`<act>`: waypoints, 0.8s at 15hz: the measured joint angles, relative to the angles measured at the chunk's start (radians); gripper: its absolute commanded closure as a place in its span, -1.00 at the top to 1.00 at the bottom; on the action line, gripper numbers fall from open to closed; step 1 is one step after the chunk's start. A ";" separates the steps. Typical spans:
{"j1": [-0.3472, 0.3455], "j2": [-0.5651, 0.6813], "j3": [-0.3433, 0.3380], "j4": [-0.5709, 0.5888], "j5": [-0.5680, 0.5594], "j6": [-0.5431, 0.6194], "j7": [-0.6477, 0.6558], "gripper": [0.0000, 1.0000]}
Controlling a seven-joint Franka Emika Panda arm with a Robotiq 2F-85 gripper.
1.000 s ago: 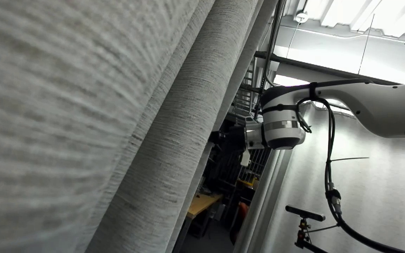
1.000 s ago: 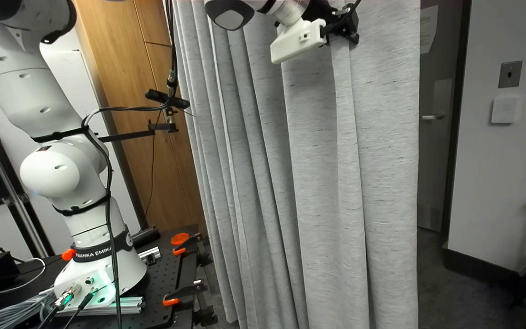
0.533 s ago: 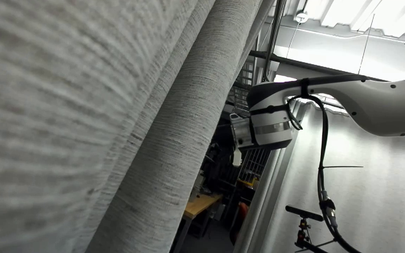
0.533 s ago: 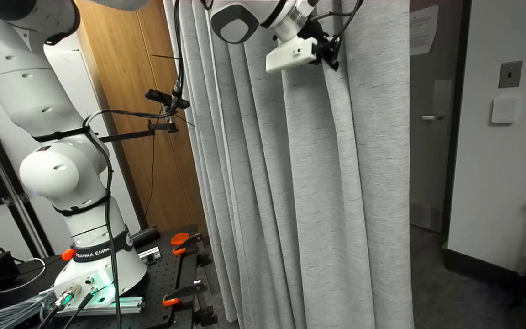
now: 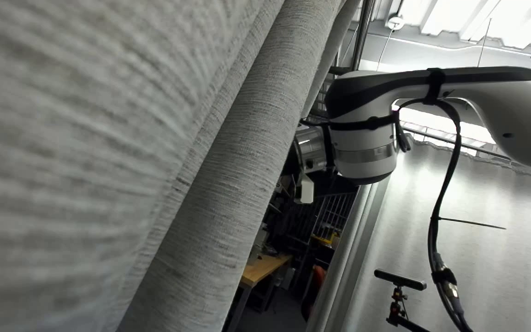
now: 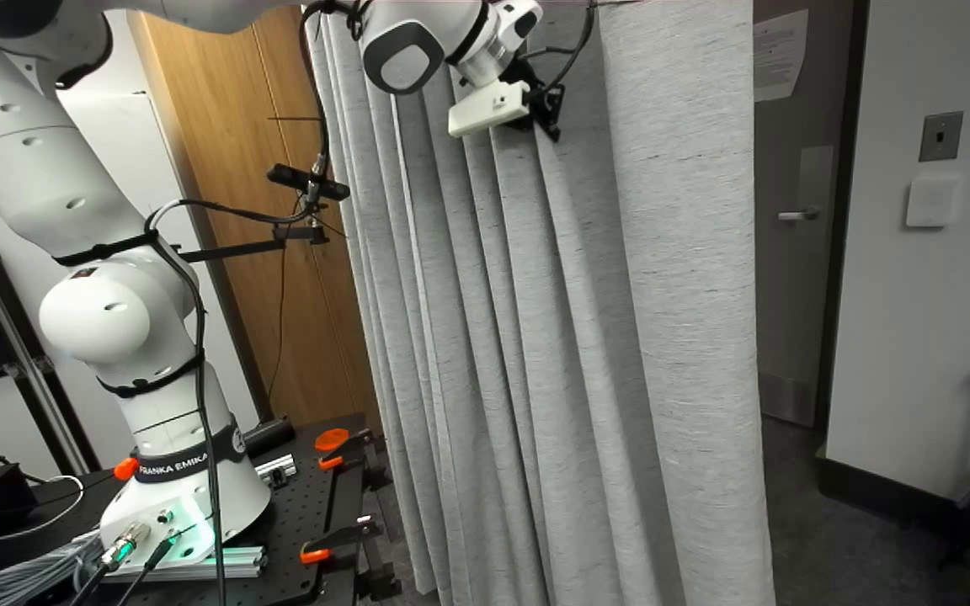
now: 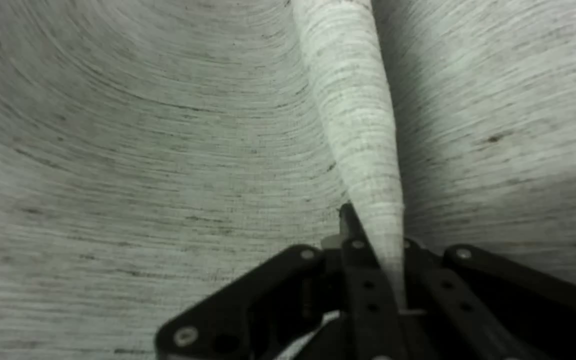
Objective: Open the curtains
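The light grey curtains (image 6: 704, 295) hang in long folds in both exterior views; the near panel (image 5: 228, 161) fills the left of an exterior view. My gripper (image 6: 546, 118) is high on the curtain, tilted downward, and draws a fold into a slanting ridge below it. In the wrist view, my gripper (image 7: 380, 230) is shut on a narrow bright fold (image 7: 353, 110) of the curtain that runs down between the fingers. One fingertip (image 7: 349, 220) shows; the other is mostly hidden behind the fold. In an exterior view the fingers are hidden behind the curtain near the white arm (image 5: 362, 138).
A camera on a bracket (image 6: 308, 181) stands beside the curtain's left edge; it also shows in an exterior view (image 5: 399, 280). Black cables (image 5: 445, 193) hang from the arm. A wooden cabinet (image 6: 232, 210) stands behind. A wall and door (image 6: 801, 252) are right of the curtain.
In an exterior view, my gripper has moved left and down, dragging the held fold with it. The curtain's right edge moved slightly left up high, and its folds bunch closer together.
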 measured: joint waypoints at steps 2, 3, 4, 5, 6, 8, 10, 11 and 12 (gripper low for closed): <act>0.019 -0.052 0.038 -0.041 -0.043 0.003 0.045 -1.00; 0.031 -0.079 0.051 -0.061 -0.061 0.003 0.064 -1.00; 0.045 -0.105 0.060 -0.081 -0.076 0.003 0.081 -1.00; 0.060 -0.130 0.067 -0.099 -0.090 0.003 0.097 -1.00; 0.074 -0.153 0.073 -0.116 -0.105 0.003 0.112 -1.00; 0.096 -0.193 0.085 -0.144 -0.149 0.007 0.163 -1.00; 0.106 -0.216 0.100 -0.166 -0.210 0.032 0.236 -1.00; 0.108 -0.220 0.107 -0.175 -0.247 0.051 0.274 -1.00; 0.111 -0.221 0.113 -0.181 -0.286 0.070 0.310 -1.00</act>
